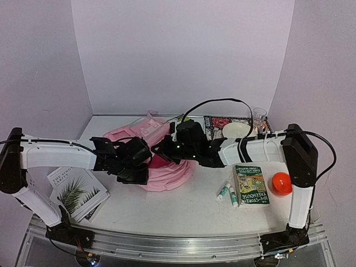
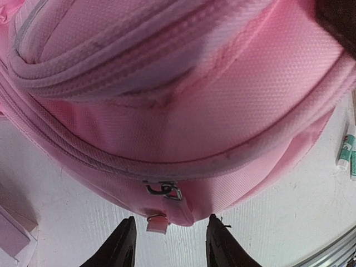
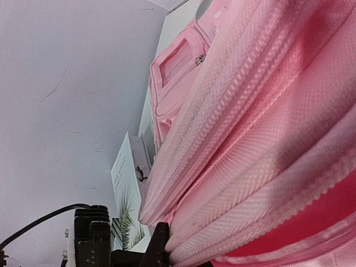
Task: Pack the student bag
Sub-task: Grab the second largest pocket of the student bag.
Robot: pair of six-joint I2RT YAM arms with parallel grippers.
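while lengthwise near-to-far, student bag [image 1: 169,173] clamped by right gripper [image 3: 161,246]; left gripper [image 2: 171,245] apart

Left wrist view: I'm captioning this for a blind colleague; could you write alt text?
A pink student bag fills most of the frame, lying on a white table. The left gripper points at its near edge, black fingers apart, where a metal zipper pull hangs. Two white tubes lie at the right edge.

Robotics lab test cell — plain pale walls [image 1: 183,50] enclose a white table [image 1: 189,206]; left arm [image 1: 61,156] and right arm [image 1: 261,147] stand bolted to an aluminium rail [image 1: 178,242] at its near edge.
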